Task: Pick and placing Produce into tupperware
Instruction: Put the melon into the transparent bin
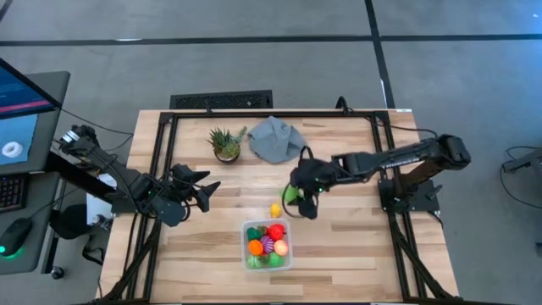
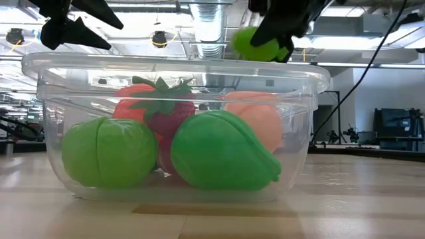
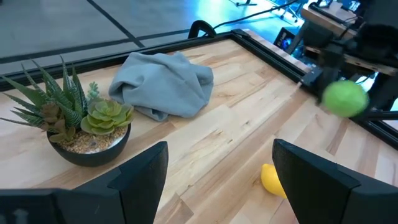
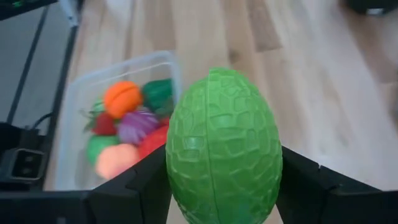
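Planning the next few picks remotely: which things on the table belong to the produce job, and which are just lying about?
Job:
- tupperware, part filled with toy produce
- green bumpy fruit, held in the right gripper
- yellow piece, loose on the table beside the container
- left gripper, open, empty

Lying about:
- potted plant
- grey cloth

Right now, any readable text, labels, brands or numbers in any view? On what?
None readable.
Monitor at the table's left edge: blue screen content, too small to read.
Tupperware, the produce inside it, green fruit in the right gripper, grey cloth, potted plant: no markings visible.
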### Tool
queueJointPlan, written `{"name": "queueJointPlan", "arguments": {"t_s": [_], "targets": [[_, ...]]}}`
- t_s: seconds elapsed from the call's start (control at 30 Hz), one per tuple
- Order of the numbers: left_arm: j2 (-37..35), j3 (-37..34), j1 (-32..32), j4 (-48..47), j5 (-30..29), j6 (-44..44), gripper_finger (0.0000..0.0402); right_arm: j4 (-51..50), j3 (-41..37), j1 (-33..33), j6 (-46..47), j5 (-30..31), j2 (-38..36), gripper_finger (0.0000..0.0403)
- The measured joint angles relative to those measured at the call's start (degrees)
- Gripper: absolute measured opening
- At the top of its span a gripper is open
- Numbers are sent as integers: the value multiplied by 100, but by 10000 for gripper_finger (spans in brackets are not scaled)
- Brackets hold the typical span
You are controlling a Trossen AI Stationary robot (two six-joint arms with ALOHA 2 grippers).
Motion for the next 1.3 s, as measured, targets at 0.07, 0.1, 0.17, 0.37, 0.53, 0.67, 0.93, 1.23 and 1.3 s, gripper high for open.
{"name": "queueJointPlan", "arguments": {"t_s": [0.07, 0.1, 0.17, 0.37, 0.53, 0.67, 0.93, 1.23, 1.3], "targets": [[0, 0, 0, 0, -2, 0, 279, 42, 0, 221, 136, 109, -2, 249], [0, 0, 0, 0, 1, 0, 279, 80, 0, 322, 199, 135, -2, 249], [0, 0, 0, 0, 13, 0, 279, 199, 0, 529, 347, 258, -2, 249], [0, 0, 0, 42, 122, -2, 279, 547, 0, 1056, 774, 581, -2, 249], [0, 0, 0, 42, 127, -2, 279, 786, 0, 1487, 951, 865, -2, 249], [0, 0, 0, 42, 132, -4, 279, 980, 0, 1837, 965, 1096, -2, 249], [0, 0, 0, 44, 134, -35, 279, 1289, -2, 2300, 1273, 1775, 4, 249], [-2, 0, 2, -2, 162, 368, 279, 2016, -35, 2347, 2081, 2430, 533, 249], [-2, 0, 0, -12, 288, 404, 279, 2607, 17, 2346, 2278, 2481, 778, 249]]}}
